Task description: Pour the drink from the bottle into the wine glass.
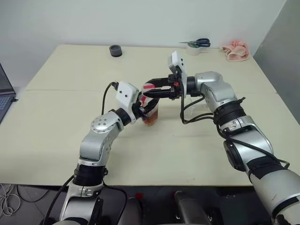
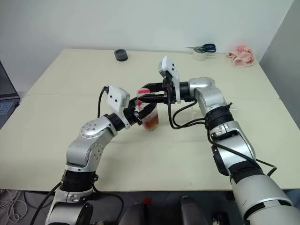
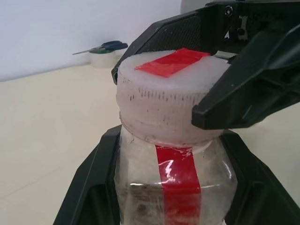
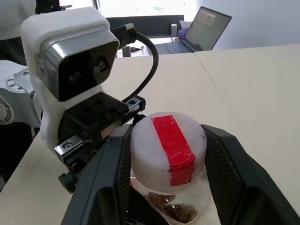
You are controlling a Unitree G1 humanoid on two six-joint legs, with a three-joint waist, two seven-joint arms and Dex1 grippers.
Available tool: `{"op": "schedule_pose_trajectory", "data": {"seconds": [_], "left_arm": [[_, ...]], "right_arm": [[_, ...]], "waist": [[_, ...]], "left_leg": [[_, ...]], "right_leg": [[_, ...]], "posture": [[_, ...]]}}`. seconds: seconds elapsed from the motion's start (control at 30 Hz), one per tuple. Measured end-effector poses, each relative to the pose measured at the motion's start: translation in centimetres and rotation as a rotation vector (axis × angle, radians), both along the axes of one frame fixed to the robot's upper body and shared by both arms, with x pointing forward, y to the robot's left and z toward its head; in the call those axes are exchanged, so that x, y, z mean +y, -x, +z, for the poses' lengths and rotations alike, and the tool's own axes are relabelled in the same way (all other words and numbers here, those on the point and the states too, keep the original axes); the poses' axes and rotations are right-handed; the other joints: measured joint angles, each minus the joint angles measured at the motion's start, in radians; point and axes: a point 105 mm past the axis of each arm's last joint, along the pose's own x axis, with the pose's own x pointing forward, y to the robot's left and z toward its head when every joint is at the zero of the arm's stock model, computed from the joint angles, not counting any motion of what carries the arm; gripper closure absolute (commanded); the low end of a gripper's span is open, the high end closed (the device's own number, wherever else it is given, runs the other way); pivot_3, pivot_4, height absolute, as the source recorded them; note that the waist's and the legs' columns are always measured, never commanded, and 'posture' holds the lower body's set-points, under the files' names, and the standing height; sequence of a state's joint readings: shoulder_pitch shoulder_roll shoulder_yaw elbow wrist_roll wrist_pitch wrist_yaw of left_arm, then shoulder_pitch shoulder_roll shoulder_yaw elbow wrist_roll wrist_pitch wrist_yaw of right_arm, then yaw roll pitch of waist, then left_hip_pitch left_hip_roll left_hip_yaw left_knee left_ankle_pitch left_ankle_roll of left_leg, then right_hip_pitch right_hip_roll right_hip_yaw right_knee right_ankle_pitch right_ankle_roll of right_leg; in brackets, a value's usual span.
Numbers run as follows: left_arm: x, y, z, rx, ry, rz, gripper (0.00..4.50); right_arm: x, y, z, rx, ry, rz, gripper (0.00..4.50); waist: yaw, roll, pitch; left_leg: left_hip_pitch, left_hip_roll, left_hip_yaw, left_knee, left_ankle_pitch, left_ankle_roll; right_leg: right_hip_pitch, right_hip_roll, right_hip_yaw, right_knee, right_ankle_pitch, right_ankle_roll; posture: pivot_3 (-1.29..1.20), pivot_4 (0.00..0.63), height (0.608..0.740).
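The left gripper (image 1: 140, 107) pinches the bottle (image 1: 150, 114) by its body, holding it upright over the middle of the surface (image 1: 56, 136). The right gripper (image 1: 152, 91) reaches in from the right, its fingers (image 3: 243, 93) clasping the white cap (image 4: 168, 147). The cap is still on, so nothing is poured yet; uncapping looks to be the step in hand.

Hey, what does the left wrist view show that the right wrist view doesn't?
Left wrist view: scissors on a tape roll, and the red label strip down the bottle. Right wrist view: an open laptop and the left arm's white camera housing. Shared: the whitish cap with its red strip, clasped by the right gripper.
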State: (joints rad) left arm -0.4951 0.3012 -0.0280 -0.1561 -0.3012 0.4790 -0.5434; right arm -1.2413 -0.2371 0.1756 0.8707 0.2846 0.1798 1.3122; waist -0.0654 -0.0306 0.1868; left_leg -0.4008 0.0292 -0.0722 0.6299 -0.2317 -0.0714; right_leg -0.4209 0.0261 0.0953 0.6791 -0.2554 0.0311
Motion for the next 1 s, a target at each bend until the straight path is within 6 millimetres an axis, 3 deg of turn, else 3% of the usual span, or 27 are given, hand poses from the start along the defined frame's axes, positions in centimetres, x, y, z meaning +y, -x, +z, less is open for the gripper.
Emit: {"op": "schedule_pose_trajectory", "data": {"seconds": [0.03, 0.27, 0.43, 0.6, 0.87, 1.0], "left_arm": [[0.0, 0.0, 0.0, 0.004, 0.001, -0.003, 2.35], [-0.8, 0.5, 0.9, -0.012, 0.003, -0.087, 2.35], [-1.7, 1.6, 2.0, -0.046, -0.036, -0.211, 2.35], [-1.7, 2.0, 1.5, -0.018, -0.077, -0.309, 2.35], [-3.3, 2.3, 1.0, -0.002, -0.099, -0.474, 2.35], [-3.8, 3.2, 1.0, -0.007, -0.1, -0.583, 2.35]], "right_arm": [[-0.1, 0.0, 0.0, 0.004, 0.002, 0.002, 2.61], [-1.5, 0.0, 1.3, -0.044, -0.012, -0.036, 0.2], [-3.8, 2.3, 2.6, -0.121, -0.014, -0.102, 0.18], [-6.6, 5.5, 2.7, -0.123, 0.0, -0.253, 0.18], [-6.4, 8.9, 2.1, -0.056, -0.018, -0.407, 0.18], [-5.5, 9.4, 2.6, -0.032, -0.084, -0.488, 0.18]], "waist": [[0.001, 0.0, 0.0], [0.008, 0.001, 0.001], [0.011, 0.002, 0.002], [0.011, 0.003, 0.002], [0.005, 0.003, 0.002], [0.006, 0.003, 0.002]], "left_leg": [[0.0, 0.0, 0.0, 0.0, 0.0, 0.0], [0.0, -0.001, -0.001, 0.0, 0.0, 0.0], [-0.001, -0.001, -0.002, 0.0, 0.0, 0.0], [-0.001, -0.001, -0.002, 0.001, 0.0, 0.0], [0.001, 0.0, -0.001, 0.001, 0.001, 0.001], [0.0, 0.0, -0.001, 0.001, 0.001, 0.001]], "right_leg": [[0.0, 0.0, 0.0, 0.0, 0.0, 0.0], [0.0, -0.001, -0.001, 0.0, 0.0, 0.0], [0.0, -0.001, -0.002, 0.0, 0.0, 0.0], [0.0, -0.001, -0.001, 0.001, -0.001, 0.001], [0.0, 0.002, 0.001, 0.001, -0.003, 0.005], [0.0, 0.002, 0.001, 0.001, -0.004, 0.005]], "posture": [[0.0, 0.15, 0.74], [0.0, 0.15, 0.74], [0.0, 0.15, 0.74], [0.0, 0.15, 0.74], [0.0, 0.15, 0.74], [0.0, 0.15, 0.74]]}}
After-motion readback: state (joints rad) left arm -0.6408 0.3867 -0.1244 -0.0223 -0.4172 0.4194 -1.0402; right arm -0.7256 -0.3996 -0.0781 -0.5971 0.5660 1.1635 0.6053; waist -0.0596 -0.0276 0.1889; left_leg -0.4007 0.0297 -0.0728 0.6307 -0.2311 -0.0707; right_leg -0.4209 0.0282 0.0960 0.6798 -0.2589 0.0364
